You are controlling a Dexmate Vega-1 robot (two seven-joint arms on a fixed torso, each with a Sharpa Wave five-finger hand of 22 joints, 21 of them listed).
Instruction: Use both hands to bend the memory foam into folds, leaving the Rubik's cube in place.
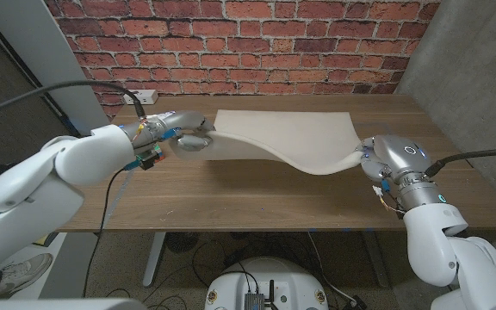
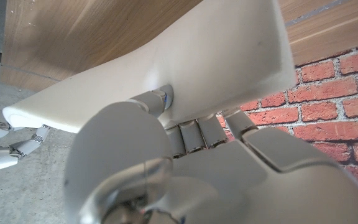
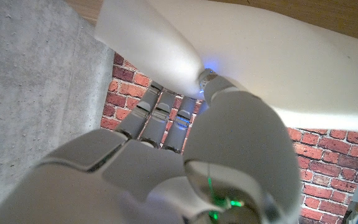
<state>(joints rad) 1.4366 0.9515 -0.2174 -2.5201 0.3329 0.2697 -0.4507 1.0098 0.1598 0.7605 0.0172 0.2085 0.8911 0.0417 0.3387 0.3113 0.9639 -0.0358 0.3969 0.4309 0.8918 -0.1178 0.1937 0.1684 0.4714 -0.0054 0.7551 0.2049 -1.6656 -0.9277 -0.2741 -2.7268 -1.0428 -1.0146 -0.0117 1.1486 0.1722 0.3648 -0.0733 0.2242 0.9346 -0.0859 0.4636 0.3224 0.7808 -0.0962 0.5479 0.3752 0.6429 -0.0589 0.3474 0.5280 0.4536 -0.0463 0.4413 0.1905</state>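
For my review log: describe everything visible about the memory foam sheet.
The memory foam is a cream, smooth, thick rectangular sheet held above the wooden table. Its near edge is lifted and wavy, sagging between the two grips. The left hand grips its left corner; the right hand grips its right corner.

We see even, soft overhead light on the table [image 1: 257, 194], with a faint shadow under the lifted foam [image 1: 287, 138]. Both wrist views blur up close; the right hand [image 3: 185, 168] carries small blue and green glints.
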